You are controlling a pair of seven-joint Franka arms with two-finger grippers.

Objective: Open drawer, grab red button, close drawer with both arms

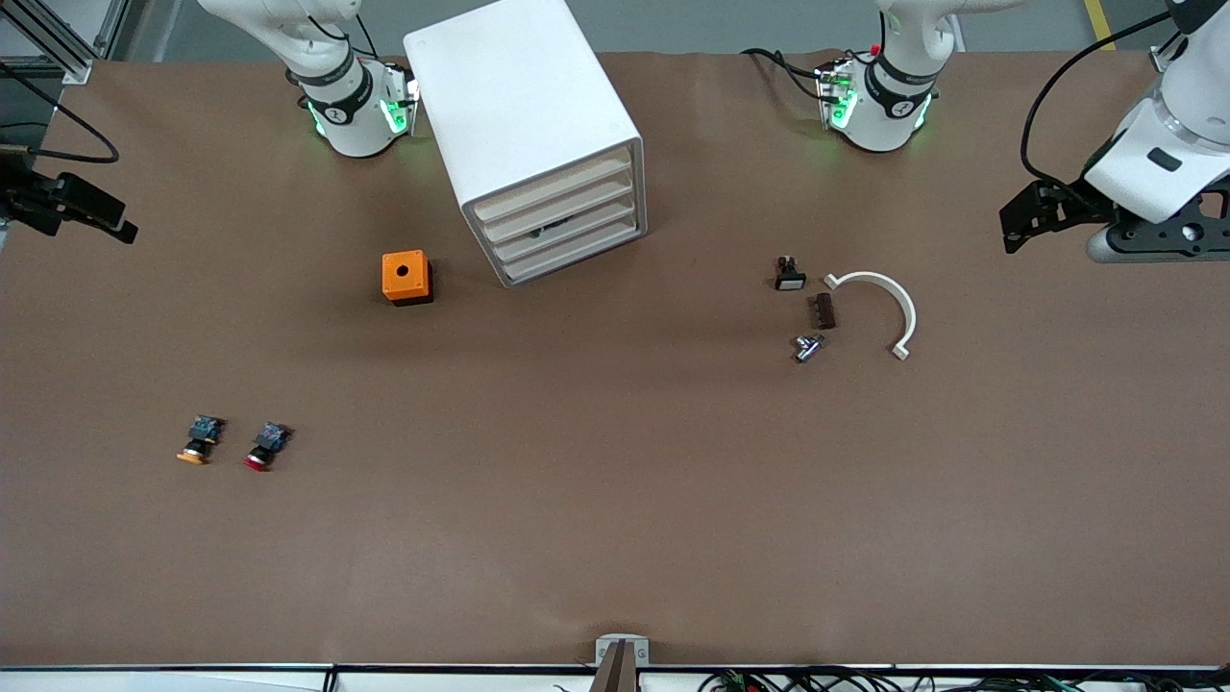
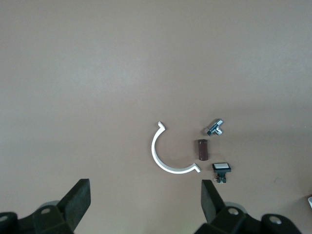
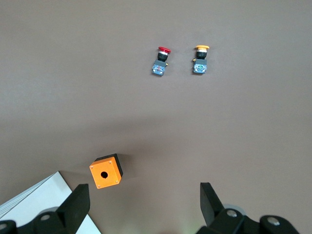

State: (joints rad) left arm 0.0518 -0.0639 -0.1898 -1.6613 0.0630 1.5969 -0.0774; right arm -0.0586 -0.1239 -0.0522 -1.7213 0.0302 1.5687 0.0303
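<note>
The red-capped button point(image 1: 261, 449) lies on its side on the brown table, near the right arm's end; it also shows in the right wrist view point(image 3: 161, 61). The white drawer cabinet point(image 1: 524, 115) stands at the back, its drawer fronts point(image 1: 565, 223) all pushed in. My right gripper point(image 1: 115, 219) hangs open and empty over the table's edge at its own end, jaws wide apart in its wrist view point(image 3: 145, 200). My left gripper point(image 1: 1017, 223) hangs open and empty over the table near its own end, its jaws wide apart in its wrist view point(image 2: 145, 200).
An orange-capped button point(image 1: 197, 442) lies beside the red one. An orange cube with a hole point(image 1: 407, 277) sits by the cabinet. Toward the left arm's end lie a white half ring point(image 1: 879, 308), a black switch point(image 1: 789, 274), a brown piece point(image 1: 824, 310) and a metal fitting point(image 1: 807, 347).
</note>
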